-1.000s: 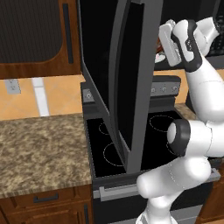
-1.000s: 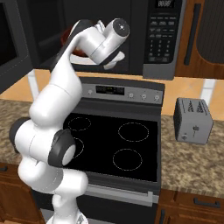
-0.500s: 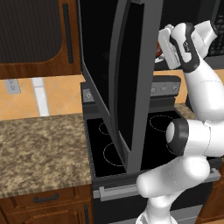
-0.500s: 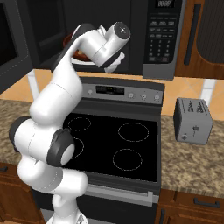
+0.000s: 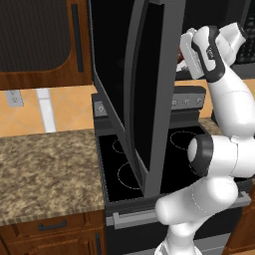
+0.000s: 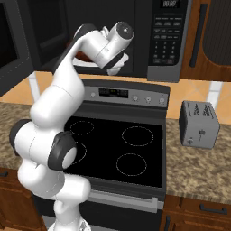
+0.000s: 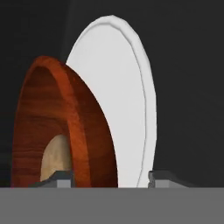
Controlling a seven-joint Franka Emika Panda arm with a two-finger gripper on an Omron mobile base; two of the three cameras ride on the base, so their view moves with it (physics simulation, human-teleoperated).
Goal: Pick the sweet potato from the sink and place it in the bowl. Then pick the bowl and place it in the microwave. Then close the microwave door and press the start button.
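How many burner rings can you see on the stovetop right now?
4 on the stovetop: back left, back right, front right, and front left, partly hidden behind the arm.

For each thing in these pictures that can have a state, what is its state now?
Microwave door: wide open, swung out over the stove.
Bowl: inside the microwave, on the white turntable, its rim between the fingertips.
Sweet potato: in the bowl.
Gripper: jaws apart, one fingertip each side of the bowl's rim; grip or release cannot be told.
Stove: burners dark, nothing on them.
Toaster: slots empty.
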